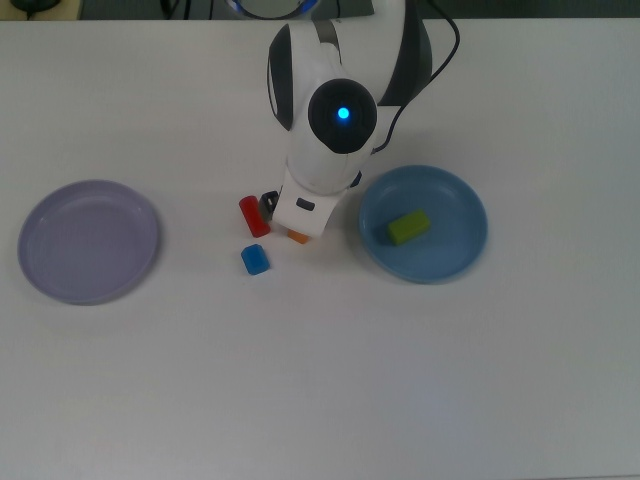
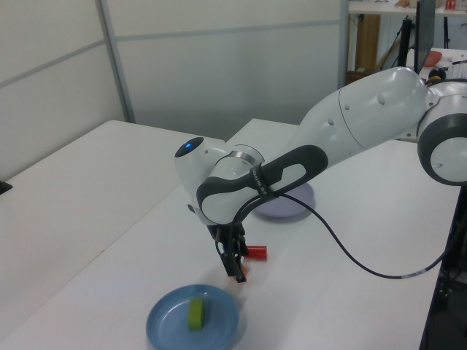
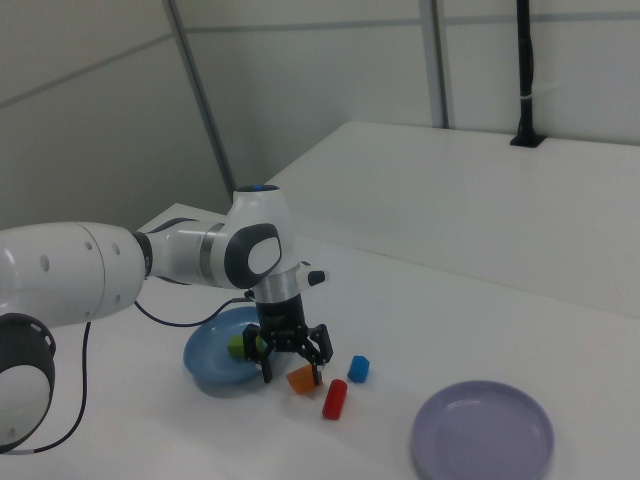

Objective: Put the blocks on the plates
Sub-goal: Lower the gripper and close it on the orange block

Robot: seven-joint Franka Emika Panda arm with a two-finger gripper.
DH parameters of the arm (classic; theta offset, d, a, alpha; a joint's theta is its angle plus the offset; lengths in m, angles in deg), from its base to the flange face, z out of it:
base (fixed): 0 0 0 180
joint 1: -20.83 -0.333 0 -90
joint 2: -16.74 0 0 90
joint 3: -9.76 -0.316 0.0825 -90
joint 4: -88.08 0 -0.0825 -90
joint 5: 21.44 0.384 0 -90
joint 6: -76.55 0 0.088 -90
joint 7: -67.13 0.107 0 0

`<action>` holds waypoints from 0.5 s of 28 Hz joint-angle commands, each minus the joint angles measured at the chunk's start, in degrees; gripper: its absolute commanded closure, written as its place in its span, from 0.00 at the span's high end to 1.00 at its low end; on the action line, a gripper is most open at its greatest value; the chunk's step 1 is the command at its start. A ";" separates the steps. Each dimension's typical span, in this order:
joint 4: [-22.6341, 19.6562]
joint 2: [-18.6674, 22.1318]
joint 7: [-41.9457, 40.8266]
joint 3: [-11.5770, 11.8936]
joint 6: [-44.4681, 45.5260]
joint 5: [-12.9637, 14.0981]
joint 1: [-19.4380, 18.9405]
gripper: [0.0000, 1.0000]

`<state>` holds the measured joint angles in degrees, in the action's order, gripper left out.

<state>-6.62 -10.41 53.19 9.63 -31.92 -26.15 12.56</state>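
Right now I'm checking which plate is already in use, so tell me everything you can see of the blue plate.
The blue plate is a round, shallow, medium-blue dish with a raised rim, plastic by its look. It sits flat on the white table at the top view's right, upright and whole. One green block lies inside it, a little off centre. The arm's gripper hangs just beside its rim, over the orange block, without touching the plate.
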 commanded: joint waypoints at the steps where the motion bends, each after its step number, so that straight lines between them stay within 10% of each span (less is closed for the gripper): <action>1: -1.00 0.35 1.38 0.31 -3.15 1.63 0.27 0.94; 8: -0.65 -1.76 1.38 0.40 -6.14 0.66 0.09 0.89; 14: -0.65 -1.94 1.29 0.40 -6.40 0.66 0.09 0.47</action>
<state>-6.76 -12.63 53.67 9.80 -36.97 -25.50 12.82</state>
